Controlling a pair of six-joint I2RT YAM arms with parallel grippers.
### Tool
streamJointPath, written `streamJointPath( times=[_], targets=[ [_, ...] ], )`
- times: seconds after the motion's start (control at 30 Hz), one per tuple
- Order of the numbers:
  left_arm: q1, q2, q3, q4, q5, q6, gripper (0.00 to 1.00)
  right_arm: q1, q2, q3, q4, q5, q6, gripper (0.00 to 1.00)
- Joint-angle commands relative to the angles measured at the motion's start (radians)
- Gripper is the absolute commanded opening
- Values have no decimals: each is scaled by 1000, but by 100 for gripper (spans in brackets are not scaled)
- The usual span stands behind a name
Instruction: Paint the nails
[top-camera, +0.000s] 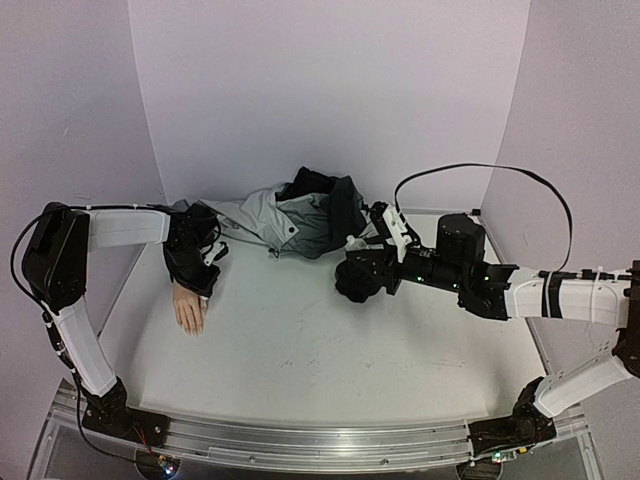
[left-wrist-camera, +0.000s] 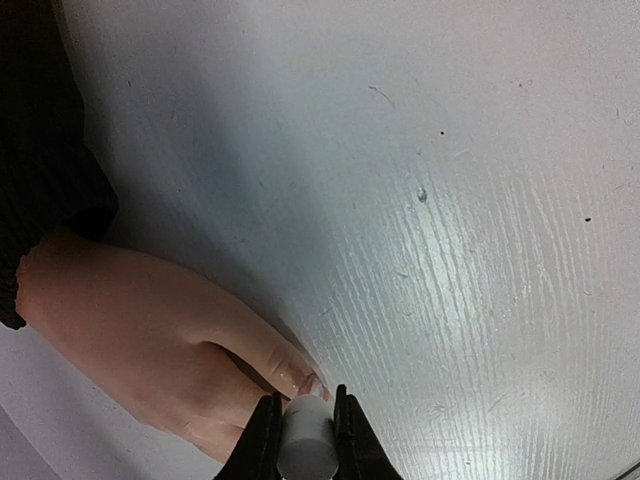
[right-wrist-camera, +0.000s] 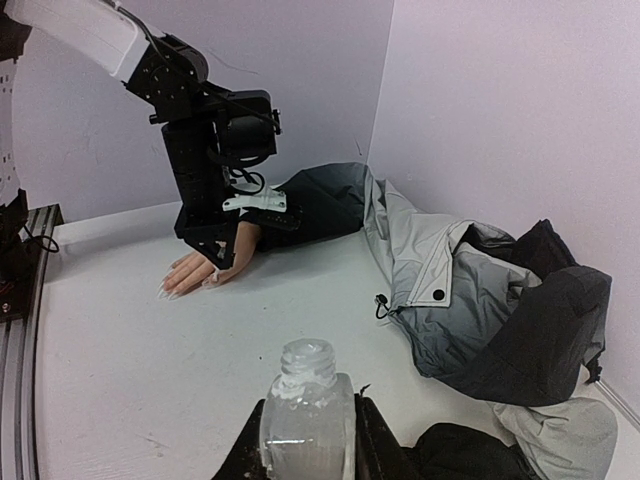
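Note:
The pale mannequin hand (top-camera: 188, 308) lies flat on the white table, its wrist in the jacket's black sleeve. My left gripper (left-wrist-camera: 305, 415) is shut on a small white cylinder (left-wrist-camera: 308, 445), right over a fingertip whose glossy nail (left-wrist-camera: 308, 383) shows just beyond the jaws. Any brush tip is hidden. In the right wrist view the fingernails (right-wrist-camera: 165, 292) point toward the table's near-left side. My right gripper (right-wrist-camera: 308, 412) is shut on a small clear glass bottle (right-wrist-camera: 305, 370) with an open threaded neck, held upright above the table well to the right of the hand.
A grey-black jacket (top-camera: 300, 222) is heaped against the back wall, its sleeve running to the mannequin wrist. Part of it lies under and beside my right gripper (top-camera: 355, 280). Purple walls close in the back and both sides.

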Motion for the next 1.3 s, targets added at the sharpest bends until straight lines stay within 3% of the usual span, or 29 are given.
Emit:
streamJointPath(
  times=[0.0, 0.43, 0.77, 1.27],
  targets=[
    [5, -16, -7, -8, 11, 0, 0, 4, -9, 17, 66, -9, 8, 0],
    [-2, -52, -29, -15, 26, 7, 0, 5, -15, 18, 61, -11, 10, 0],
    [-2, -109, -43, 14, 129, 19, 0, 6, -23, 17, 59, -10, 8, 0],
    [8, -54, 14, 27, 39, 10, 0, 6, -5, 18, 61, -8, 7, 0]
  ],
)
